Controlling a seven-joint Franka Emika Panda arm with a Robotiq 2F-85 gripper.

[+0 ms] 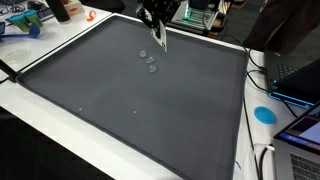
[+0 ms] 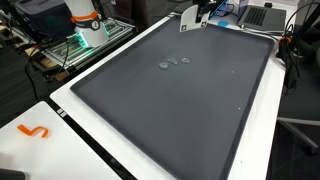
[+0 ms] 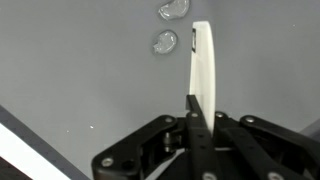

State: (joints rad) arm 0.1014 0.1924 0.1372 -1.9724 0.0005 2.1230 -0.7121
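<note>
My gripper [image 3: 197, 106] has its fingers drawn in tight on a white flat plate [image 3: 202, 62], pinched at its near end. In the wrist view the plate juts straight out ahead of the fingers. The rest of it hangs free above the dark mat [image 3: 80, 70], and I cannot tell whether its tip touches the mat.

Just beyond the tip and slightly to one side, two clear blobs [image 3: 165, 42] lie on the mat, close together and apart from the plate. An exterior view shows three of them [image 1: 150, 61] in a small cluster, well inside the mat's far edge, with the gripper [image 1: 156, 28] and plate [image 1: 160, 41] hanging just behind them toward that edge. The rest of the mat is plain grey with a few pale specks.

The mat covers most of a white table [image 2: 62, 108]. Off the mat, on the table strip past one near corner, lies a small orange piece [image 2: 35, 131]. Past another side of the mat I can see a blue disc [image 1: 264, 114] on the table, with cables near it.
</note>
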